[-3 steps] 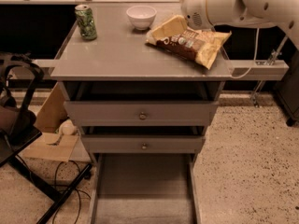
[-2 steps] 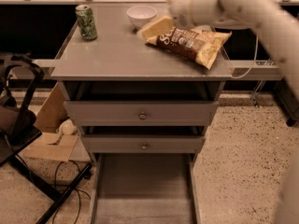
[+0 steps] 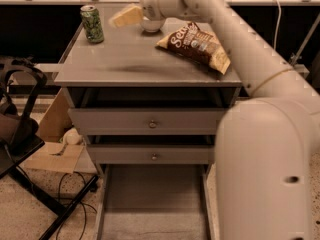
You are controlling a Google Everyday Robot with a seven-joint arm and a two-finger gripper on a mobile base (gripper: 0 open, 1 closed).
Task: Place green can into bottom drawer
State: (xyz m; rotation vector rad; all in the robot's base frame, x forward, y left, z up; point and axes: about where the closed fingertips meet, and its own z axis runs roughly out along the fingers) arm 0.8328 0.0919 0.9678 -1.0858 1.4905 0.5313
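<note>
The green can [image 3: 92, 24] stands upright at the back left corner of the grey cabinet top [image 3: 135, 64]. My gripper [image 3: 126, 17] hovers above the tabletop just to the right of the can, about a can's width away and not touching it. My white arm [image 3: 250, 84] reaches in from the lower right and covers much of the right side. The bottom drawer [image 3: 150, 204] is pulled out below the two upper drawers, and what shows of its flat grey floor is bare.
A brown chip bag [image 3: 197, 46] lies on the right of the tabletop. A white bowl [image 3: 152, 25] sits at the back, partly behind my wrist. The two upper drawers [image 3: 152, 121] with knobs are shut. A black chair frame [image 3: 25, 134] and cardboard [image 3: 52, 154] stand at the left.
My arm has swept left across the tabletop, from over the chip bag to just beside the green can. The can, bag and drawers have not moved.
</note>
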